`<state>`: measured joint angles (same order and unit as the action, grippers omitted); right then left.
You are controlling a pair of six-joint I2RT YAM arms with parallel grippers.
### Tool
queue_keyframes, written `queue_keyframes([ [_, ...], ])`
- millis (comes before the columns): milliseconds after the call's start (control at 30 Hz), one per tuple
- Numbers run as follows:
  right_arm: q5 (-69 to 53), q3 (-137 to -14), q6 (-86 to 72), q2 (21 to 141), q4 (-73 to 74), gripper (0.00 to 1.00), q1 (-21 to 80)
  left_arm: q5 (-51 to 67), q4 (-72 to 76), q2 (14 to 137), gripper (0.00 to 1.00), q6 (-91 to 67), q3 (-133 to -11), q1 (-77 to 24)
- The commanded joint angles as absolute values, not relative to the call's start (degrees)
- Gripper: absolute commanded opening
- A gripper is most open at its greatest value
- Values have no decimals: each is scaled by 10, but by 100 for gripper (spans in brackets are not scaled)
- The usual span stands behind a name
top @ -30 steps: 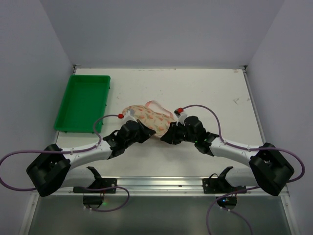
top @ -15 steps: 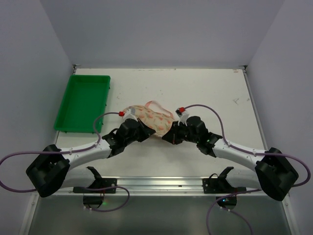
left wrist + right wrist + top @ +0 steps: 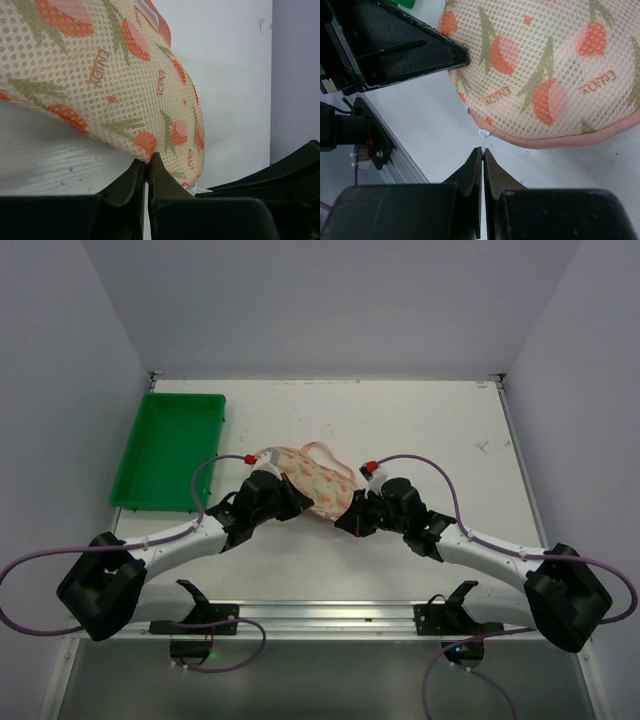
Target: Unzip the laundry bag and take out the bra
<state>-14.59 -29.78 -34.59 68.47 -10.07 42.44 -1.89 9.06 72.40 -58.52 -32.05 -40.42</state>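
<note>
Currently the bag point(image 3: 310, 478) lies on the table point(image 3: 420, 430), near the tray point(image 3: 170, 445) and to its right, and it looks zipped shut. The left gripper point(image 3: 148, 164) is closed on the mesh at the bag's front edge, past the middle toward the end farther from the tray, holding only a thin fold at the rim. The right gripper point(image 3: 483, 150) is at the end farther from the tray, jaws pressed together. The small white pull point(image 3: 482, 134) seems caught between them by its very tip, but how firm that hold is cannot be told. No bra shows.

The main risk is the pull slipping out once the right arm draws away, since so little of it sits in the jaws. The zip would then stay shut. A second risk is the left pinch giving way, so the whole bag slides away from the tray after the pull. The pouch is likely light, and the anchor holds fabric only. Tugging at an angle to the pink edging point(image 3: 560, 142) could also jam the slider or snag the mesh.
</note>
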Motion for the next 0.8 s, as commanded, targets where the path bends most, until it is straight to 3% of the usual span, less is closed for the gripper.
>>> queue_keyframes([
  [0, -166, -317, -326, 673, -87, 0, 432, -11, 90, 740, 1, -498, -368, -384],
  [333, -187, -363, -352, 763, -152, 0, 462, -3, 85, 730, 30, -486, -344, -343],
  [433, -192, -379, -372, 813, -188, 0, 463, 9, 79, 719, 47, -506, -331, -334],
  [467, -194, -389, -374, 824, -195, 0, 463, 12, 77, 715, 61, -519, -321, -332],
  [567, -206, -409, -382, 863, -209, 0, 463, 13, 81, 689, 84, -544, -295, -331],
  [767, -207, -417, -393, 890, -229, 0, 463, 67, 109, 687, 83, -604, -262, -332],
])
